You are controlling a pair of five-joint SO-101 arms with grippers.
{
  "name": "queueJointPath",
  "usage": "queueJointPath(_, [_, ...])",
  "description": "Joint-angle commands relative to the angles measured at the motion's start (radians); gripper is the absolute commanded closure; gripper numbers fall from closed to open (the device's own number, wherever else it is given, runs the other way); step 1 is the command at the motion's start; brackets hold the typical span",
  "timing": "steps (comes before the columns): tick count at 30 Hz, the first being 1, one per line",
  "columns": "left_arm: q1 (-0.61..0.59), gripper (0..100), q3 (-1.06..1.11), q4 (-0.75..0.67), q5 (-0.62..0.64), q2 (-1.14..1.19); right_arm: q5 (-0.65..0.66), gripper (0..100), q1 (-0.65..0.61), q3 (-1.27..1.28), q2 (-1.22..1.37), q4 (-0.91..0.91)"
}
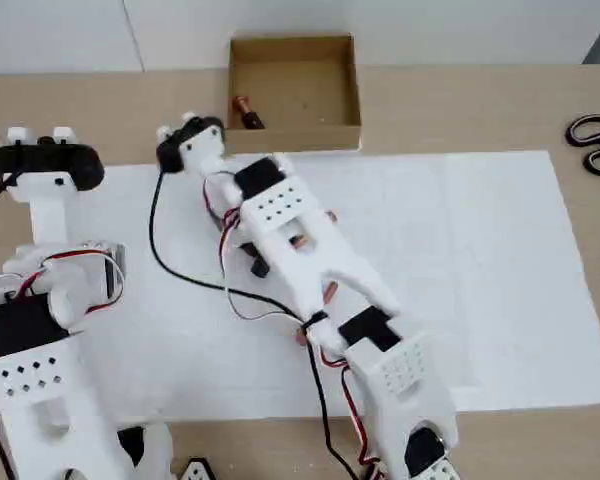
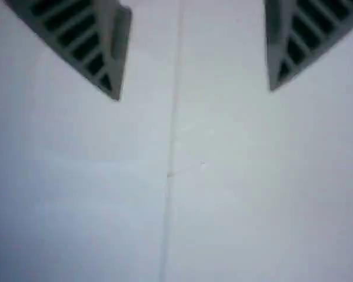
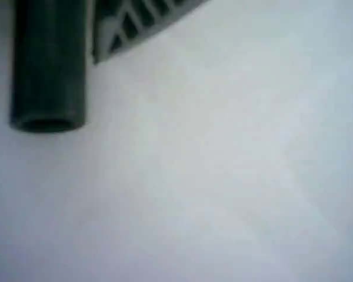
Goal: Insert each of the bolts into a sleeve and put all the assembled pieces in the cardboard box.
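Clamping a dark sleeve (image 3: 47,64) above the white paper (image 3: 223,176), the right gripper (image 1: 185,140) hangs just short of the cardboard box (image 1: 300,138) — the sleeve's open end kept free, apparently for assembly — while the left gripper (image 2: 194,91) stands open, empty.

Bright, even light from overhead; the white sheet (image 1: 500,260) looks nearly washed out, and shadows on it are faint and soft.
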Motion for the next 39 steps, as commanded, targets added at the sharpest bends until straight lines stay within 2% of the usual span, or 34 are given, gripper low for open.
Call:
queueJointPath(1, [0.006,84,-0.041,0.002,0.011,-0.026,-0.008,75.4,-0.010,-0.054,0.025,-0.031])
queueJointPath(13, [0.006,84,-0.041,0.000,0.011,-0.021,0.000,76.5,-0.038,-0.054,0.166,-0.124])
queueJointPath(24, [0.002,84,-0.041,0.002,0.011,-0.023,0.020,97.3,-0.016,-0.063,0.189,-0.119])
queueJointPath(33, [0.002,84,-0.041,-0.002,0.008,-0.026,0.020,99.4,0.025,-0.120,-0.005,-0.002])
queueJointPath(39, [0.006,84,-0.048,-0.005,0.006,-0.021,0.018,99.4,0.087,-0.120,-0.246,0.076])
